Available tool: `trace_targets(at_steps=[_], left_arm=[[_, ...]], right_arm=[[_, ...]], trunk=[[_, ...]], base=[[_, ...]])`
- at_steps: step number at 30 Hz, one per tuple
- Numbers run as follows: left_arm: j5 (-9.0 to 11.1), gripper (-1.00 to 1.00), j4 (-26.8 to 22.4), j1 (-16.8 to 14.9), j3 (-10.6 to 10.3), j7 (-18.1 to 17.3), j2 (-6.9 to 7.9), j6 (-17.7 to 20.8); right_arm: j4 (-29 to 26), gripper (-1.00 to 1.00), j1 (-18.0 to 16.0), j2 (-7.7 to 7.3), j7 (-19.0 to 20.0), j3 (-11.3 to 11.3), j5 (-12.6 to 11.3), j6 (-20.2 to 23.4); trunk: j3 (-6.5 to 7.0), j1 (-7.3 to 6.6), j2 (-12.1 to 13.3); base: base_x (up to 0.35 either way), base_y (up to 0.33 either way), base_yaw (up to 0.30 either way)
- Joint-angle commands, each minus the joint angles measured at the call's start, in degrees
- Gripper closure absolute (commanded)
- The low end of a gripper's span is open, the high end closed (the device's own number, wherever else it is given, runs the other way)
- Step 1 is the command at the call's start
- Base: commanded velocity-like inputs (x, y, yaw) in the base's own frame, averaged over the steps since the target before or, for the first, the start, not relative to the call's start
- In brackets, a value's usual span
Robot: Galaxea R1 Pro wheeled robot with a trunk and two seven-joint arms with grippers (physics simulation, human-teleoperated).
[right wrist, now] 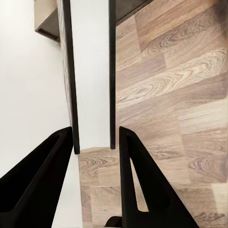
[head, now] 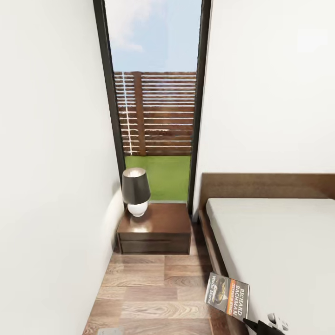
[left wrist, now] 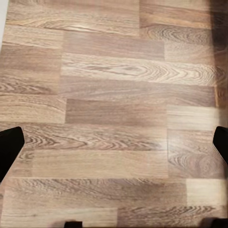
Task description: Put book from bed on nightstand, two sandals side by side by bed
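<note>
Bare floor [head: 153, 288] between wall [head: 46, 186], bed [head: 279, 246]

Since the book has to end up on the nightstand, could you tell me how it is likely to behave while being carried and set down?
The book looks thick, so it is probably rather heavy and may flex only a little. It hangs tilted in the right end effector, so it could swing or slip. The nightstand top looks glossy, so the book might slide slightly; the lamp stands at the back left corner.

The bed [head: 279, 242] runs off the head view's right edge, and the right claw [head: 267, 325] is clipped at the bottom.
</note>
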Motion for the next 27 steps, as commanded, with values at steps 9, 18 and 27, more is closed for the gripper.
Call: trace_targets(at_steps=[9, 18, 27], left_arm=[[0.59, -1.0, 0.08, -0.06, -0.43, -0.11, 0.02, -0.22], [0.59, -1.0, 0.08, -0.06, -0.43, -0.11, 0.02, -0.22], [0.59, -1.0, 0.08, -0.06, -0.43, -0.11, 0.02, -0.22]], right_arm=[[-0.03, 1.0, -0.05, 0.01, 0.24, -0.66, -0.17, 0.62], [-0.03, 1.0, -0.05, 0.01, 0.24, -0.66, -0.17, 0.62], [-0.03, 1.0, -0.05, 0.01, 0.24, -0.66, -0.17, 0.62]], trunk=[[-0.1, 0.05, -0.08], [-0.1, 0.05, -0.08], [-0.1, 0.05, -0.08]], base=[[0.315, -0.093, 0.0], [0.317, -0.034, 0.0], [0.327, 0.06, 0.0]])
